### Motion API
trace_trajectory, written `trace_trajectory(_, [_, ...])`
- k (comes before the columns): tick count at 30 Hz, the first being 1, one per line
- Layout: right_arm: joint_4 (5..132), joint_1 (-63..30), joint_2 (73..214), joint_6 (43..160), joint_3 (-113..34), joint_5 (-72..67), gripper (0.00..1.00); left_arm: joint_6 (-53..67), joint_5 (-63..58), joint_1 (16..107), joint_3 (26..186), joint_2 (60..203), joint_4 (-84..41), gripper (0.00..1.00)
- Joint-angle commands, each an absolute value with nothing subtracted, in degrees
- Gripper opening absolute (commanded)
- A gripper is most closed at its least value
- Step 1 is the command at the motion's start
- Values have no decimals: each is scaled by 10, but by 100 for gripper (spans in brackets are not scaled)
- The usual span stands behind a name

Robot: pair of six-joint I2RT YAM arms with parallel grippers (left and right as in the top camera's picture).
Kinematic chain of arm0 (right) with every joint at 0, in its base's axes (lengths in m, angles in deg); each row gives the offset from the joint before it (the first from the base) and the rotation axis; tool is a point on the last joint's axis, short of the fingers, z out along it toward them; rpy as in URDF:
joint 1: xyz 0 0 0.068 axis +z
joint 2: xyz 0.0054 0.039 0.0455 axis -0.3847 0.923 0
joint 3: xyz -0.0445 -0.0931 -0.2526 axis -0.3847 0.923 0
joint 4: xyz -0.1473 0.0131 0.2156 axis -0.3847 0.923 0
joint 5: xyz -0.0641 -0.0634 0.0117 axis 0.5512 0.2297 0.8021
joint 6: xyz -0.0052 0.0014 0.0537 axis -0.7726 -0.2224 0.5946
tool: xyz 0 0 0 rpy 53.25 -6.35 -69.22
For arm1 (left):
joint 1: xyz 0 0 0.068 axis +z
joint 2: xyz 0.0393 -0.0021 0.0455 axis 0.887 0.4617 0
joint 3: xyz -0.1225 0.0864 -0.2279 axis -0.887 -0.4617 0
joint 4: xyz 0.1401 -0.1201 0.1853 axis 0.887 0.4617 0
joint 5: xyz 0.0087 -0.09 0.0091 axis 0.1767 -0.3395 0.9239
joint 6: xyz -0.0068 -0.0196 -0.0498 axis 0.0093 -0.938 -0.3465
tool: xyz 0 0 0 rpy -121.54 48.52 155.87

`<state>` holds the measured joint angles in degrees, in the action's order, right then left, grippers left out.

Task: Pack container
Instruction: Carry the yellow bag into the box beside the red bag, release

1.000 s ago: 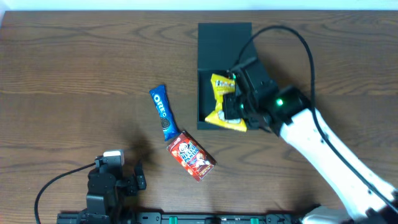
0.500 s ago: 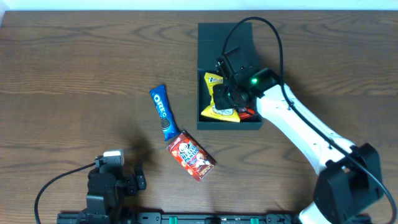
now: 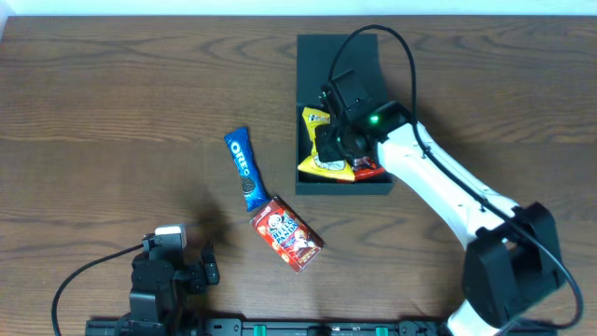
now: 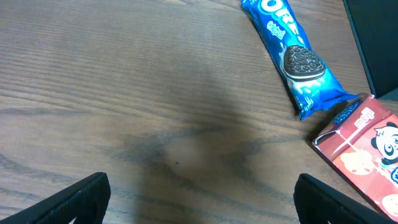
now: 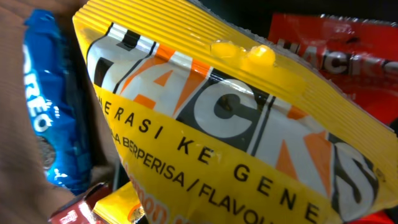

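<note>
Logged left fingers (image 4: 81,200) spread wide, both tips low in the wrist view, bare wood-grain table (image 4: 124,93) between them, nothing held. Left gripper (image 4: 202,190) seen hovering over the table, well apart from the container.

Noted blue Oreo packet (image 3: 244,170) (image 4: 292,56) lying flat ahead and to the right of the left fingers, not touching them. Found red panda-print snack box (image 3: 289,233) (image 4: 360,146) just beyond the packet's lower end, corner touching or nearly touching it; cannot tell which.

Found container (image 3: 345,189) far right of the left fingers, lid flap open and lying flat on the table at the far side. Located right gripper (image 3: 336,145) above the open box, directly over yellow Hacks packet (image 3: 319,166) (image 5: 236,124). Saw the packet tilted, lower edge at the left wall of the box. Saw red Hacks packet (image 3: 368,171) (image 5: 348,56) just right of the right fingers, inside the box, partly under the yellow one.

Could not make out the right fingers in the wrist view, which the yellow packet fills; cannot tell whether clamped on it or loose.
</note>
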<state>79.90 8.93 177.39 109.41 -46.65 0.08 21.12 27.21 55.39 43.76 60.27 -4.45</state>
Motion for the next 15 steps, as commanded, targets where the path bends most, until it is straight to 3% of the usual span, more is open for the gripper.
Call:
trace_trajectory(1, [795, 85, 1787, 1086, -484, -1, 12, 223, 270, 557, 415, 599, -28, 95])
trace_trajectory(12, [788, 86, 1810, 1081, -484, -1, 13, 223, 270, 557, 415, 599, -28, 95])
trace_trajectory(13, [788, 86, 1812, 1081, -484, -1, 15, 223, 270, 557, 415, 599, -28, 95])
trace_trajectory(15, [788, 86, 1816, 1082, -484, -1, 29, 223, 270, 557, 415, 599, -28, 95])
